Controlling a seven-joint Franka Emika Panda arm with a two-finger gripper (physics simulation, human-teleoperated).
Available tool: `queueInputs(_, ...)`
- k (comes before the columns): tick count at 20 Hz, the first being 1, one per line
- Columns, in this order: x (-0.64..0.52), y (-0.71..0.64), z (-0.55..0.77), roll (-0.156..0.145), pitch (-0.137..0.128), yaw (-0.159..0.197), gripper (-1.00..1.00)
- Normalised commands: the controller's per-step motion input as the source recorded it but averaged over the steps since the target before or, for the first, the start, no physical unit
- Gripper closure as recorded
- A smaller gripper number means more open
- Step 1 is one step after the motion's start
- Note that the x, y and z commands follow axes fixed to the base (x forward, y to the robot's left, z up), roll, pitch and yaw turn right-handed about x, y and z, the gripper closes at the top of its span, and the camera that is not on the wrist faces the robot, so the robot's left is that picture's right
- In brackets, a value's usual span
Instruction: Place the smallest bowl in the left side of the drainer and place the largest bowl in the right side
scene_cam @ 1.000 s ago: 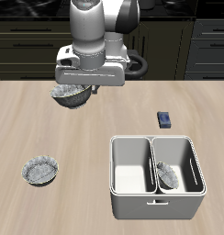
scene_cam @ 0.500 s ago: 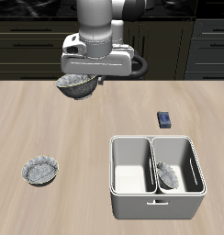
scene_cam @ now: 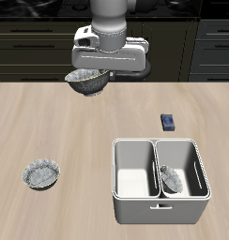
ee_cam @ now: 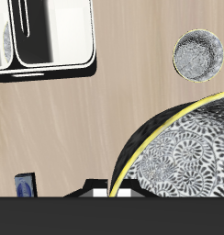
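1. The tool (scene_cam: pixel 91 77) hangs high over the back part of the table (scene_cam: pixel 79 131), its fingers closed on the largest bowl (scene_cam: pixel 87 82), which it holds by the rim, clear of the table.
2. In the wrist view this bowl (ee_cam: pixel 183 151) fills the near field right at the tool, its patterned grey inside and dark outer wall both showing.
3. The drainer (scene_cam: pixel 160 180) stands well away from the tool, toward the table's front edge; its two deep compartments sit side by side, split by a middle wall.
4. The smallest bowl (scene_cam: pixel 170 178) lies tilted inside one drainer compartment, the one farther from the tool, leaning near the middle wall.
5. The other compartment, nearer the tool, shows only its pale floor.
6. A mid-sized bowl (scene_cam: pixel 41 173) rests on the table well below and to the front of the tool, apart from the drainer; it also shows in the wrist view (ee_cam: pixel 197 54).
7. A small dark blue block (scene_cam: pixel 168 121) lies on the table between the tool's spot and the drainer, just behind the drainer's back wall.
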Motion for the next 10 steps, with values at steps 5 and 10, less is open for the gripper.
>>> queueInputs(5,0.12,0.15,0.2,-0.007,-0.012,-0.005,1.0)
queueInputs(10,0.23,0.12,0.12,-0.019,0.011,-0.015,1.0)
